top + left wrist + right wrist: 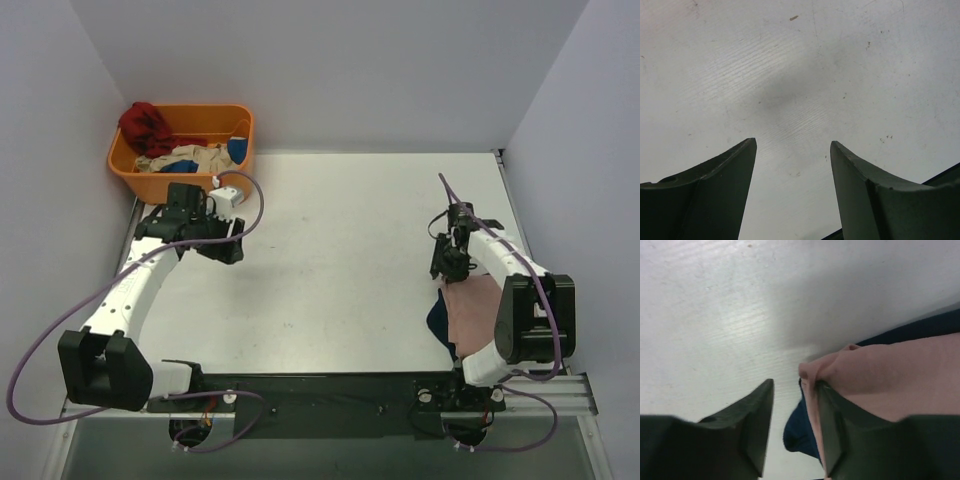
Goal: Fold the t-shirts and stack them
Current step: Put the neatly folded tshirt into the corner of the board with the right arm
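Observation:
The dusty-pink t-shirt (478,310) lies folded at the table's near right, on top of the dark navy t-shirt (436,318), whose edge shows at its left. My right gripper (447,268) is at the pile's far left corner. In the right wrist view the pink t-shirt (880,375) lies beneath the right finger and its edge shows along that finger's inner face. The navy t-shirt (800,432) shows below. The right gripper (794,382) has its jaws narrowed, with a gap still between the left finger and the cloth. My left gripper (225,250) (793,145) hangs open over bare table.
An orange basket (190,108) with several crumpled clothes stands at the far left corner, just beyond my left arm. White walls close in the table on the left, back and right.

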You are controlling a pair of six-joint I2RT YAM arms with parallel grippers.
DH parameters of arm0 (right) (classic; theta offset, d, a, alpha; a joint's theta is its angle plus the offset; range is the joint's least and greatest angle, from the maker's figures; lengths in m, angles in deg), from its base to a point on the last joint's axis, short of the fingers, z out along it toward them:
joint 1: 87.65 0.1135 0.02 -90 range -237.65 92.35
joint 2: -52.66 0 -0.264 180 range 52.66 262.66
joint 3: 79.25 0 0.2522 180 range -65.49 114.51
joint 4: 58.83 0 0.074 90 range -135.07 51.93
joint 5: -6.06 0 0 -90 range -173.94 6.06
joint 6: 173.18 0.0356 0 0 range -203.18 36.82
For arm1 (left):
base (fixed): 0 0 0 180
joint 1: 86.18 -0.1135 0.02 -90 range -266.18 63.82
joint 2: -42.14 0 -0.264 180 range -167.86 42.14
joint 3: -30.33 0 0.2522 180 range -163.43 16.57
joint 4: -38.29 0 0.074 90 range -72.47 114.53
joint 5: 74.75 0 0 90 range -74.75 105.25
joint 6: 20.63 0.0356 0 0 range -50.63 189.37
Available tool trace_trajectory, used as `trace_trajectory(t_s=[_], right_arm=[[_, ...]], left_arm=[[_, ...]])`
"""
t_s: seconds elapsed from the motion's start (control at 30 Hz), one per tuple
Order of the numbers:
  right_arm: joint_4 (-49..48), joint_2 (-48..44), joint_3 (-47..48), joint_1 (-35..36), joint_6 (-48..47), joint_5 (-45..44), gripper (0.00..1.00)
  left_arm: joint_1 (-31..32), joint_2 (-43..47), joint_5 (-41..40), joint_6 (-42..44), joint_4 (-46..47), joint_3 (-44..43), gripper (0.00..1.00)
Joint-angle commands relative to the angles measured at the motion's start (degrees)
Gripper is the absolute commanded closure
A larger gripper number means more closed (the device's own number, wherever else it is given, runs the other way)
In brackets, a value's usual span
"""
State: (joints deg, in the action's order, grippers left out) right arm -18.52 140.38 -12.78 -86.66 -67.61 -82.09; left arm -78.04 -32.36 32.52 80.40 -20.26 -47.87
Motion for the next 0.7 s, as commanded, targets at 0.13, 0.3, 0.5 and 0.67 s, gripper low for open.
trace_trajectory(t_s=[0.13,0.3,0.5,0.67], right_arm=[[-1.9,-12.7,3.3,3.0,-5.2,-1.6,0.01],[-16.7,-25.3,-4.5,-0.1,-10.8,7.4,0.00],[-38.8,-36.0,-19.8,-5.2,-6.7,11.8,0.00],[-46.1,-36.7,-26.9,-5.7,-5.1,14.9,0.00]], left_arm=[[-0.4,5.8,4.3,-0.5,5.6,3.8,0.26],[-0.2,13.7,1.0,-6.8,18.8,11.4,0.22],[-0.1,23.6,-14.0,-9.2,32.6,17.4,0.16],[-0.1,30.3,-14.1,-14.0,41.5,28.9,0.08]])
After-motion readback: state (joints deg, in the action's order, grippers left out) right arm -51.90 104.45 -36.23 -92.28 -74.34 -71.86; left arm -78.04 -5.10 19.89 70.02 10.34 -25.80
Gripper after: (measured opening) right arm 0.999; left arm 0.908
